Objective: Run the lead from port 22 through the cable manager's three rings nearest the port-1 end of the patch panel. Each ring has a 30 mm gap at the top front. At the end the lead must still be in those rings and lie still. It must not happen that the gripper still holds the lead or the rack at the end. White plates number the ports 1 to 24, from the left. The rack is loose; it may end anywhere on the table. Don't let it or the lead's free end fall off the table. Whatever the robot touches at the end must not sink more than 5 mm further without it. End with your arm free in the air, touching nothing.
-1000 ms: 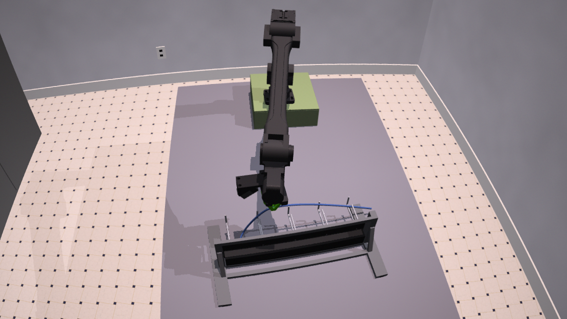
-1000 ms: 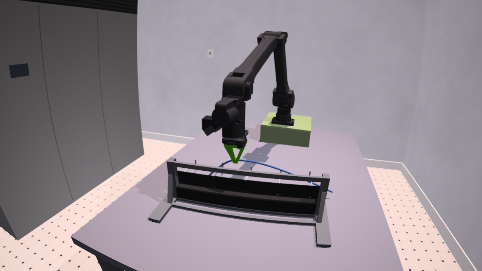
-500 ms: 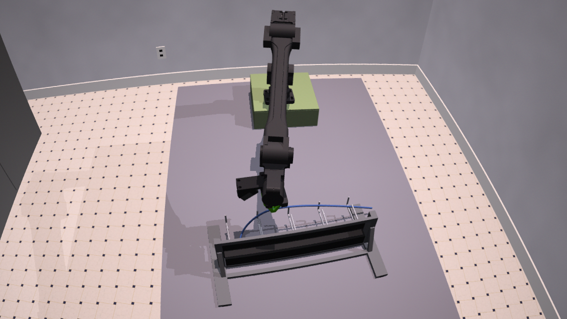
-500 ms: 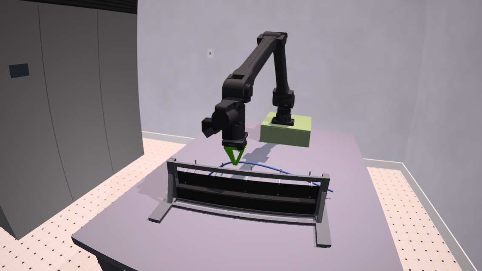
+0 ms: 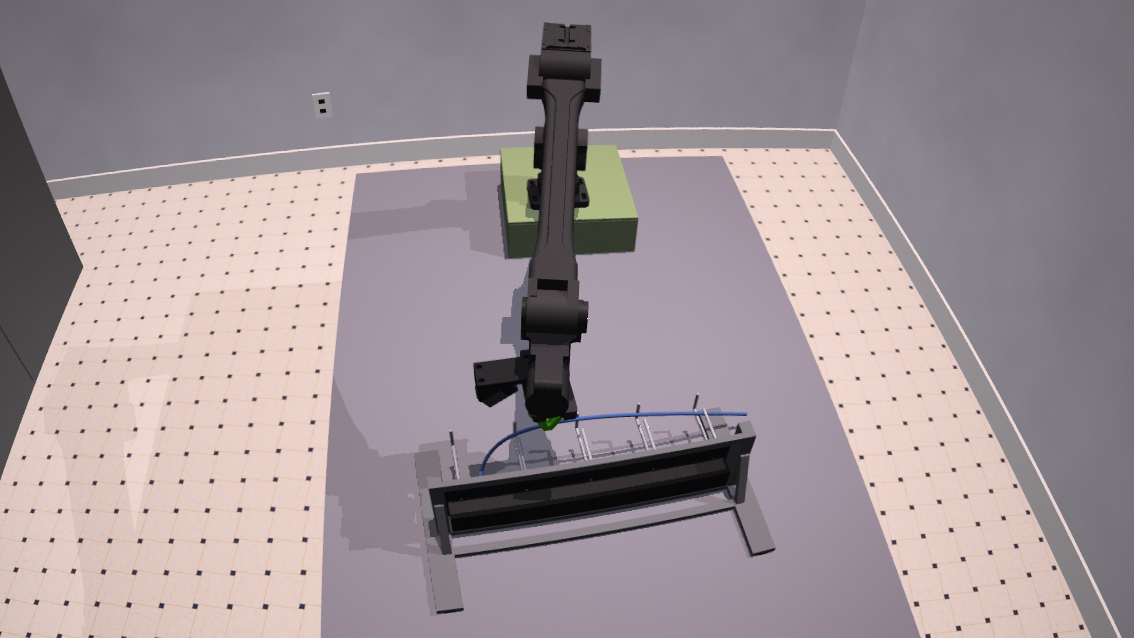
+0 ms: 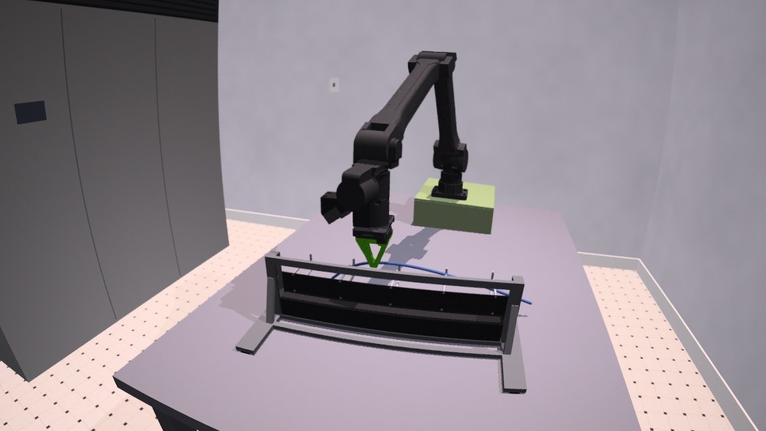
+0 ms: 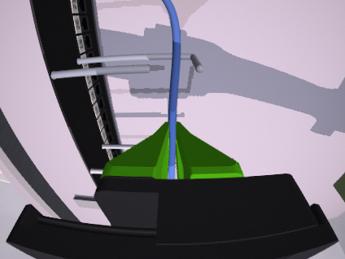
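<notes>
The grey rack (image 5: 588,466) (image 6: 397,276) stands near the table's front edge, with its ring side facing the arm. The blue lead (image 5: 634,415) (image 6: 423,267) (image 7: 175,38) leaves its white plug in the black patch panel (image 7: 54,22), arcs up into my gripper, then runs along the tops of the ring posts (image 5: 643,432). Its free end (image 5: 743,413) (image 6: 529,302) sticks out past the rack's far end, over the table. My green-fingered gripper (image 5: 548,422) (image 6: 373,263) (image 7: 172,132) is shut on the lead just above the rings. I cannot tell whether the lead sits inside any ring.
The arm's green base block (image 5: 610,198) (image 6: 455,211) stands at the back of the purple-grey table (image 5: 674,277) (image 6: 332,375). A tall grey cabinet (image 6: 107,161) stands left of the table. The rack's feet (image 5: 444,587) reach toward the front edge.
</notes>
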Robot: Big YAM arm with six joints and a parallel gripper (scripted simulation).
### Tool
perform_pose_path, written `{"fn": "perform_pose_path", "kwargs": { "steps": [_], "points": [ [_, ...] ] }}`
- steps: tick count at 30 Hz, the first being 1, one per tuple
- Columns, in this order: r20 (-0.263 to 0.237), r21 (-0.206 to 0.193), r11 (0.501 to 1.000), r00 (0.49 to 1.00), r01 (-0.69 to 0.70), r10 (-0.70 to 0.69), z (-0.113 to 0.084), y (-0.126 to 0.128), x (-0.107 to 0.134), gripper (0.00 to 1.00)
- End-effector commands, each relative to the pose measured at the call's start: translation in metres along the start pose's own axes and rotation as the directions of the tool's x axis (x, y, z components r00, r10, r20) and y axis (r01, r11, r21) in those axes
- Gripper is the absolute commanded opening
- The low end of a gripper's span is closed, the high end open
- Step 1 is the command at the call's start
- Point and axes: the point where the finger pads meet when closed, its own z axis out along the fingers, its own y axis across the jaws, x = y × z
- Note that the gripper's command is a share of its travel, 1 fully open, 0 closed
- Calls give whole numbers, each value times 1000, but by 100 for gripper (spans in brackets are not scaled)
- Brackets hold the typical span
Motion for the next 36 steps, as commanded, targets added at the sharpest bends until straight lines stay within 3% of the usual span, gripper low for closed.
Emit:
{"fn": "perform_pose_path", "kwargs": {
  "steps": [1, 4, 11, 12, 17, 23, 28, 29, 36],
  "points": [
    [4, -13, 1000, 1000, -2, 2, 7, 6, 5, 0],
    [7, -28, 1000, 1000, -1, 2, 2, 7, 5, 0],
    [4, -13, 1000, 1000, -2, 2, 17, 5, 5, 0],
    [14, -55, 998, 1000, -2, 2, -7, 11, 3, 0],
    [5, -13, 1000, 1000, -2, 3, 23, 5, 4, 0],
    [8, -29, 1000, 1000, -2, 2, 19, 8, 4, 0],
    [5, -14, 1000, 1000, -3, 3, 30, 5, 4, 0],
    [10, -38, 999, 1000, -2, 3, 16, 9, 3, 0],
    [6, -18, 1000, 1000, -3, 3, 32, 6, 4, 0]
  ]
}}
